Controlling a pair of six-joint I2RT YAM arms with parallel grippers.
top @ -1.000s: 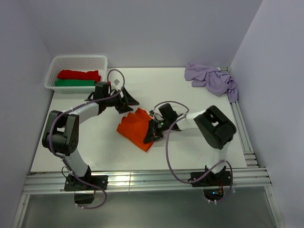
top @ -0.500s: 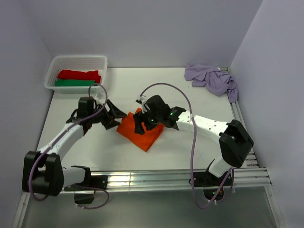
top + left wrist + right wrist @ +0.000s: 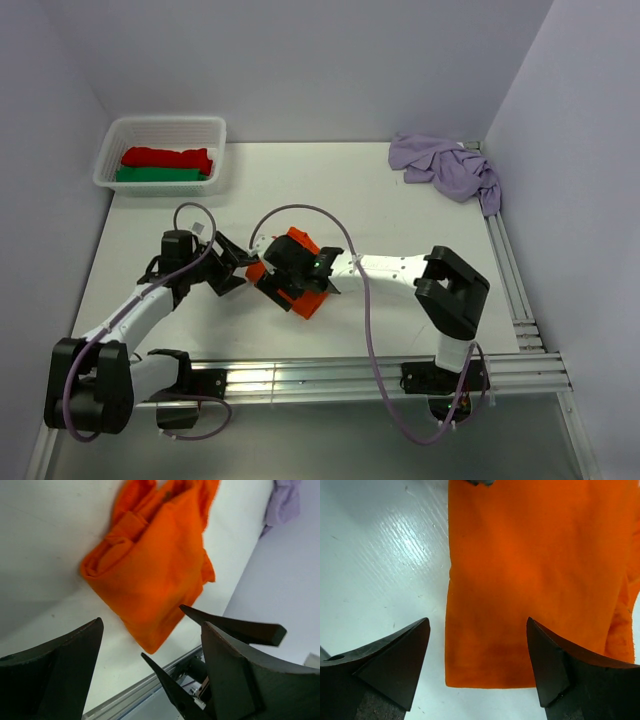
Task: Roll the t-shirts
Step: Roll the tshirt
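Right end effector (image 3: 477, 630) hovers, jaws spread wide, over an edge of the folded orange t-shirt (image 3: 530, 570) on the tabletop (image 3: 350, 190); left end effector (image 3: 150, 627), equally agape, faces its side; best pinch both corners evenly, then roll tightly; the lilac t-shirt (image 3: 445, 165) lies crumpled at the far right corner

Seen from above, the right arm's black hand (image 3: 278, 272) covers the middle of the folded bright orange cotton t-shirt (image 3: 308, 302), so only its far, near and left corners show. The right wrist view cuts this shirt off at the top and right edges. In the left wrist view, the top edge clips the crumpled pale lilac cotton t-shirt (image 3: 283, 502)
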